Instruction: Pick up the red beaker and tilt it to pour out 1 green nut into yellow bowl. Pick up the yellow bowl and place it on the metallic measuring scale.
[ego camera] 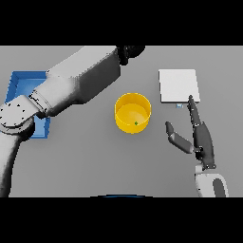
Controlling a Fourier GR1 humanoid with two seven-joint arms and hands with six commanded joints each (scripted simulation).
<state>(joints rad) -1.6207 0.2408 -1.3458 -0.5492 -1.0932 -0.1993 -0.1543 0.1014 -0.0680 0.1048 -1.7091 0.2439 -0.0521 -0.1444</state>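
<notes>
Far left, a blue tray (19, 83) sits on the grey table (95, 161), and my own left arm (71, 88) lies right across it, so I only see its upper corner and a strip of its near edge. That arm runs up and rightward to the top of the scene, where my left hand (132, 50) is just a dark shape cut off at the edge. I cannot tell how its fingers are set, or whether anything is in them. The red beaker is nowhere I can make out.

Centre now: the yellow bowl (133, 113) stands upright on the table, clear of both arms, with a tiny green nut (136, 123) on its floor, toward the near side.

Right of it, the metallic measuring scale (178, 86) lies flat, a pale square plate with a small tab at its near edge, partly masked. My right hand (203, 140) rests below it, fingers straight and relaxed, thumb spread toward the bowl, holding nothing. One fingertip overlaps the scale's near edge; contact is unclear.
</notes>
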